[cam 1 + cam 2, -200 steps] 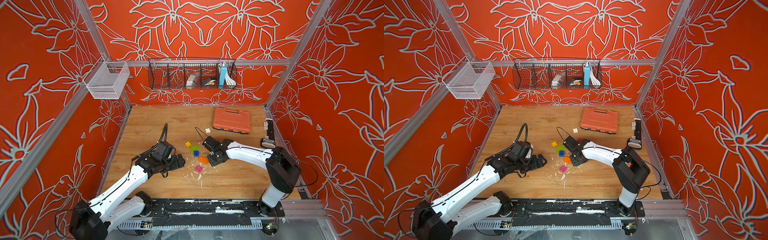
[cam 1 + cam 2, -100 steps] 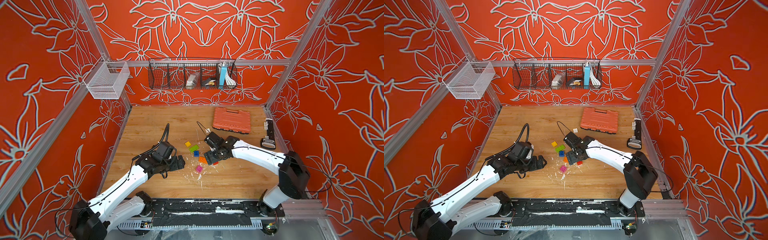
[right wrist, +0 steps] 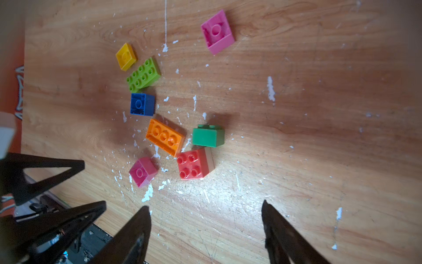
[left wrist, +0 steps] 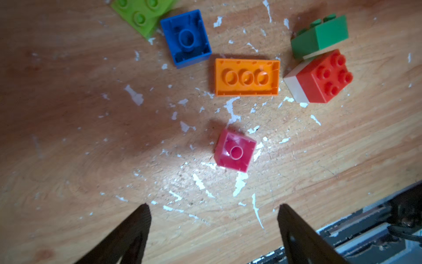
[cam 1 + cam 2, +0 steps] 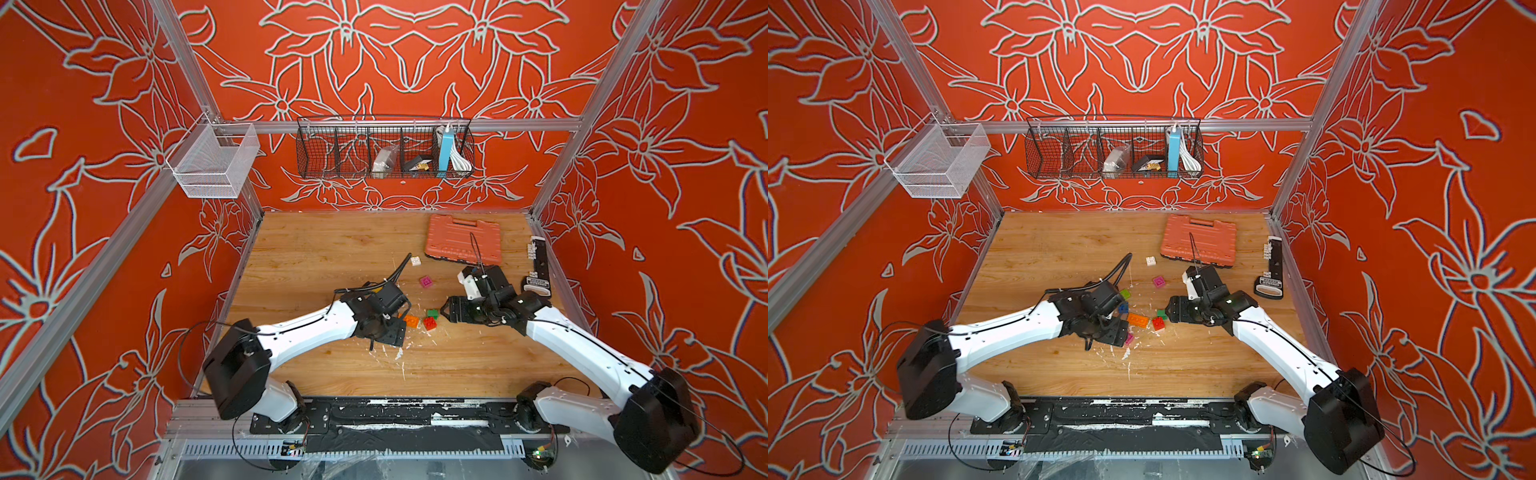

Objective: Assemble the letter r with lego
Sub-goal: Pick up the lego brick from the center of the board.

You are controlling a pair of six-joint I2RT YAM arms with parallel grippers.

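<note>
Now your right arm (image 5: pixel 582 353) has swung back off the lego (image 5: pixel 1138 320) to its 3 o'clock. The right gripper (image 3: pixel 205 205), only partly open 1 second ago, now stands wide with nothing in it. Your left gripper (image 4: pixel 212 206), also wide and empty, has moved in from 9 o'clock. The red-on-white pair (image 3: pixel 193 165) lies loose near table centre, right beside the green brick (image 3: pixel 207 137). I'd judge only 2 bricks are joined, so there's no r yet.
</note>
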